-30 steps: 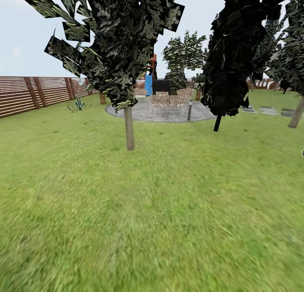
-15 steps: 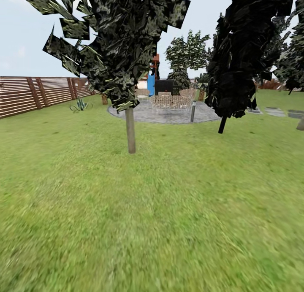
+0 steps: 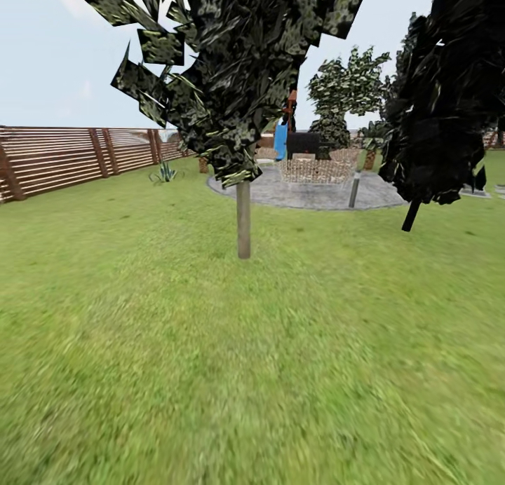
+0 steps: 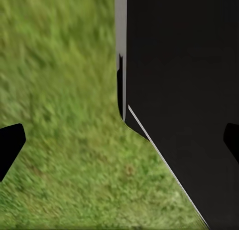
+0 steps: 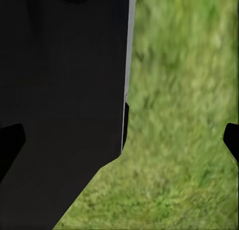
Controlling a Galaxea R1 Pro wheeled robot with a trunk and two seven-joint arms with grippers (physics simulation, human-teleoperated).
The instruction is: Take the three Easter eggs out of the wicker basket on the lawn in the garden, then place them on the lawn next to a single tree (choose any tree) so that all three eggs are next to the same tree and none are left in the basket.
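A tree [image 3: 243, 219] with a straight grey-brown trunk and a broad leafy canopy stands on the lawn [image 3: 210, 373] a few metres ahead, slightly left of centre. The Easter eggs and the wicker basket are out of view. In the left wrist view, my left gripper [image 4: 119, 142] hangs open over grass beside the robot's dark body [image 4: 184, 90], its fingertips [image 4: 10, 145] wide apart with nothing between them. My right gripper [image 5: 119, 142] is likewise open and empty over grass, next to the dark body [image 5: 59, 90].
A near-black cypress [image 3: 449, 85] stands at the right. Behind the tree lies a round paved patio [image 3: 315, 190] with wicker furniture and a short post [image 3: 354, 189]. A brown slatted fence [image 3: 63, 159] runs along the left side.
The whole head view has shifted: tree, patio and cypress slid to the right and the tree looks slightly nearer, so the camera turned left while advancing.
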